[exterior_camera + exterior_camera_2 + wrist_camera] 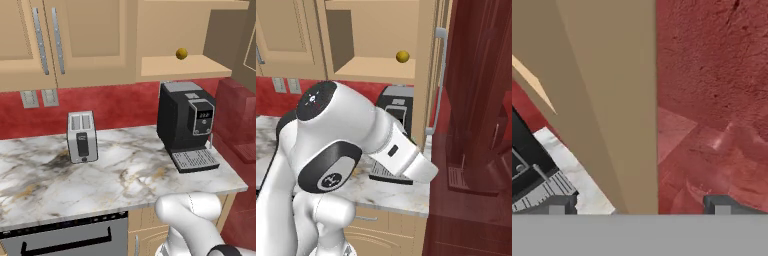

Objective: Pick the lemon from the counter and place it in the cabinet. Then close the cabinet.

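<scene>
Wide-spread and empty, the gripper (639,205) straddles the open cabinet door (619,110) edge without touching, while the lemon (181,53) sits at one o'clock on the cabinet (185,67) shelf above the coffee machine (187,122).

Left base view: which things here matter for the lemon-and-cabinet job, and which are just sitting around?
Part of the job:
- lemon, already on the cabinet shelf
- cabinet, open
- cabinet door, edge-on, with its bar handle
- counter
- gripper, fingers apart, nothing between them

Just there:
- toaster
- coffee machine
- double-door cabinet
- wall outlets
</scene>
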